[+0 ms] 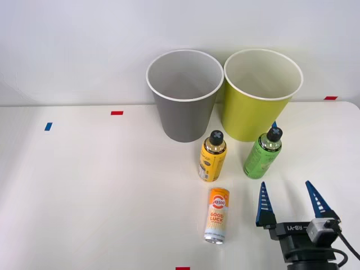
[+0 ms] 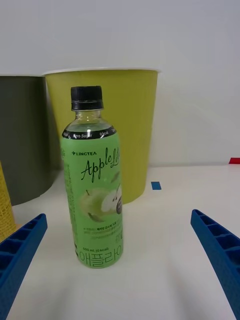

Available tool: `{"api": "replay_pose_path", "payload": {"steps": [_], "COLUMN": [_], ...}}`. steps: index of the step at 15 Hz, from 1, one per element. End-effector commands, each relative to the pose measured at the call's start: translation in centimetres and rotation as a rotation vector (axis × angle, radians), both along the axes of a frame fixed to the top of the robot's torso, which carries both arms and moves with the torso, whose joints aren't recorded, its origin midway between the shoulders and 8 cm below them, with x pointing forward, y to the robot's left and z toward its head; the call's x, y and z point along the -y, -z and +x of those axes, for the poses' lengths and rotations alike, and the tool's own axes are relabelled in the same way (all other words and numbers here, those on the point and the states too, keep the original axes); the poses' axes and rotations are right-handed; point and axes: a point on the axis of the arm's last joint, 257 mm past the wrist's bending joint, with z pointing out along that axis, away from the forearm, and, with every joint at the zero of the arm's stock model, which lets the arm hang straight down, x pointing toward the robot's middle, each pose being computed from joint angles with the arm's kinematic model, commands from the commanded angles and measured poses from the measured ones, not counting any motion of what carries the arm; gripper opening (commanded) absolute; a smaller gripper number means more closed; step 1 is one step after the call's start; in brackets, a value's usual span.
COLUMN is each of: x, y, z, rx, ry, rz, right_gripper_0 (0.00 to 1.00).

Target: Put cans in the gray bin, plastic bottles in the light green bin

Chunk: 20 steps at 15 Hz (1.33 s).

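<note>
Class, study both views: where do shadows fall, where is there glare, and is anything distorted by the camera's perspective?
Front view: light is even, with soft, faint shadows under the gray bin and the light green bin; the yellow bottle shows glare near its neck. Right wrist view: the green bottle is crisp and looms large beside the light green bin, and the open end effector fingers spread toward the corners.

Hidden and cut-off parts around the green bottle (image 2: pixel 93 182)

In the wrist view the green bottle covers the middle of the light green bin (image 2: pixel 130 125) behind it; the gray bin (image 2: pixel 22 140) and the yellow bottle (image 2: pixel 5 205) beside it are cut by the picture's edge. The small print low on its label is too small to read.
</note>
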Motion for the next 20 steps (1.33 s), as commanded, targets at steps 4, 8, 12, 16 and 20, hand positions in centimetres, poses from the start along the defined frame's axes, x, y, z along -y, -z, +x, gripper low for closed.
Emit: {"api": "replay_pose_path", "payload": {"steps": [4,8,12,16,20], "x": [-0.9,-1.7,-2.9,-4.0,-3.8], "y": [-0.1,-1.0,-1.7,-2.7,-2.7], "z": [2.8,5.4,8.0,10.0,11.3], "rx": [-0.029,-0.038,-0.057,-0.064,-0.095], "ry": [-0.031,-0.052,-0.08,-0.101,-0.094], "rz": [0.04,0.037,0.028,0.022,0.008], "right_gripper_0": [1.0,1.0,1.0,1.0,1.0]}}
